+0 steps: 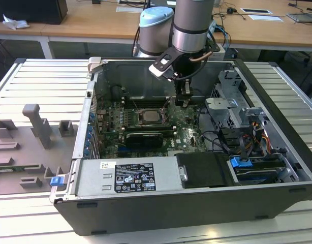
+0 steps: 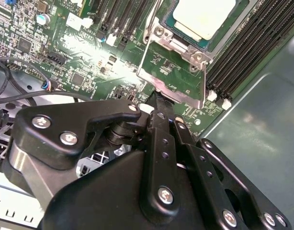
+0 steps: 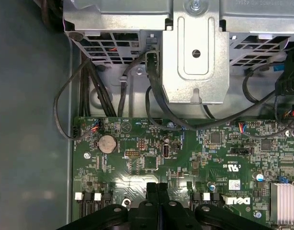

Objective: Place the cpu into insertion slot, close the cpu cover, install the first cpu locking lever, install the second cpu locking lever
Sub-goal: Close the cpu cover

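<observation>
The cpu (image 2: 204,17) lies flat in the insertion slot (image 2: 243,12), its silvery top showing; in the exterior view the cpu (image 1: 147,117) sits mid-board in the open case. The cpu cover (image 2: 172,90), a thin metal frame with the green board visible through its cut-out, stands swung open and tilted up from the slot. My gripper (image 2: 159,103) is shut, its tips against the cover's free edge. In the first wrist view the gripper (image 3: 157,188) shows both fingers pressed together over the board. A thin locking lever (image 2: 151,21) stands raised beside the slot.
Long black memory slots (image 2: 247,52) flank the socket. A metal drive cage (image 3: 195,52) with black cables (image 3: 89,86) lies close by. A black fan card (image 1: 143,137) and the power supply (image 1: 130,178) sit nearer the front. Grey fixtures (image 1: 34,132) stand at the exterior view's left.
</observation>
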Robot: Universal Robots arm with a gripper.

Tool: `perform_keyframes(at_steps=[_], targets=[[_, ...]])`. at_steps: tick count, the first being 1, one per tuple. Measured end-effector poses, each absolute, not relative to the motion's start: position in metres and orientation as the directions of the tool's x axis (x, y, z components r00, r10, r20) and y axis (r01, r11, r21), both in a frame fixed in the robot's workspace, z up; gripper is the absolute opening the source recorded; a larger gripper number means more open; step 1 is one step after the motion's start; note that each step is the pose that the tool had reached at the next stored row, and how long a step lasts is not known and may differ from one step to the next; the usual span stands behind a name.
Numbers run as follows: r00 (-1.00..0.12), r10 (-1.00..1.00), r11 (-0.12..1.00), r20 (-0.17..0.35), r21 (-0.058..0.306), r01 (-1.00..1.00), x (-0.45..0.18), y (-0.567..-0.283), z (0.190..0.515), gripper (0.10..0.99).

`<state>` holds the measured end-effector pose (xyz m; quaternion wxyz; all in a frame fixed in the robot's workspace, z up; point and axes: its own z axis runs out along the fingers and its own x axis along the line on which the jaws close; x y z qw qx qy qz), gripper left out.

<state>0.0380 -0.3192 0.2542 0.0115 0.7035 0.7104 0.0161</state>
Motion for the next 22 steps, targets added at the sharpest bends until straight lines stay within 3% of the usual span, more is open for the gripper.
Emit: perform_keyframes(at_steps=[22], targets=[[-0.01,1.0,0.01,0.006,0.039,0.999,0.0321,-0.3192,0.2536,0.106]])
